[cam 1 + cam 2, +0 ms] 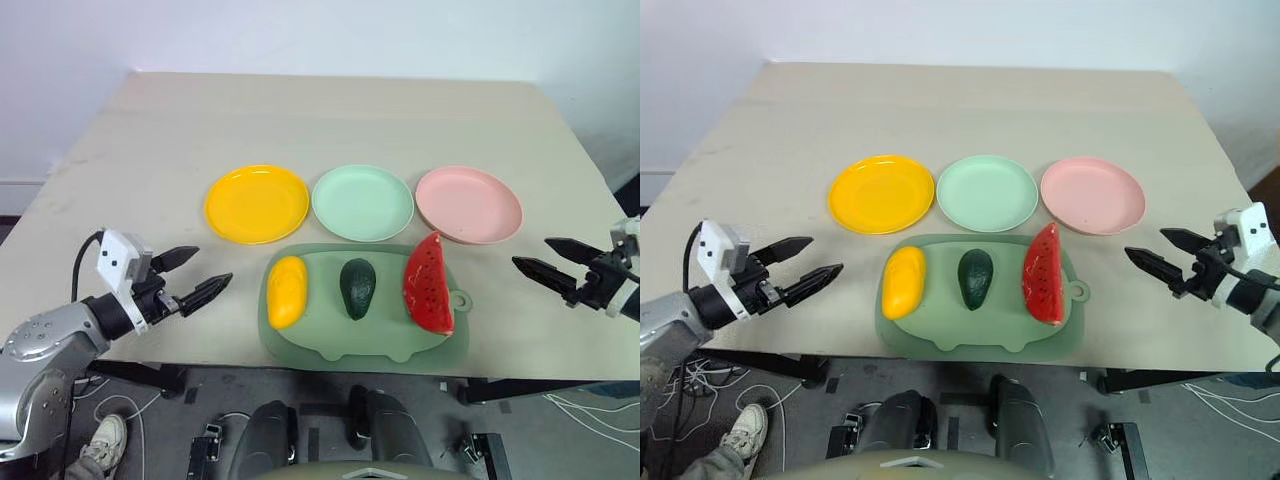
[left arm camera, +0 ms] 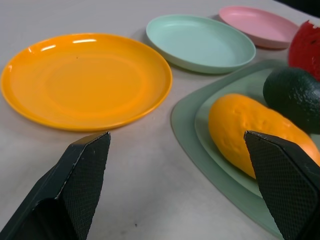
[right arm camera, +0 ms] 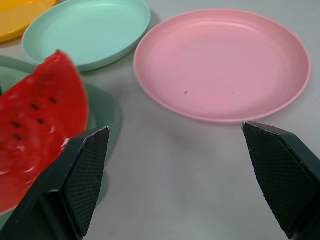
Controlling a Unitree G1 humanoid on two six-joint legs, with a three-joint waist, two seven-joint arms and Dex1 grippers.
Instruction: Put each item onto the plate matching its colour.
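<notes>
A large pale-green cutting board with a small loop handle lies near the front edge of a beige table. Below the table edge, cables trail on the grey floor, and a white shoe shows beside them.

Mango, avocado, watermelon slice lie left to right on the cutting board; three plates sit behind it.

Both arms are out low and wide, one each side. Left gripper has its fingers spread wide, angled inward, nothing in it. Right gripper mirrors it, jaws gaping and empty too
</notes>
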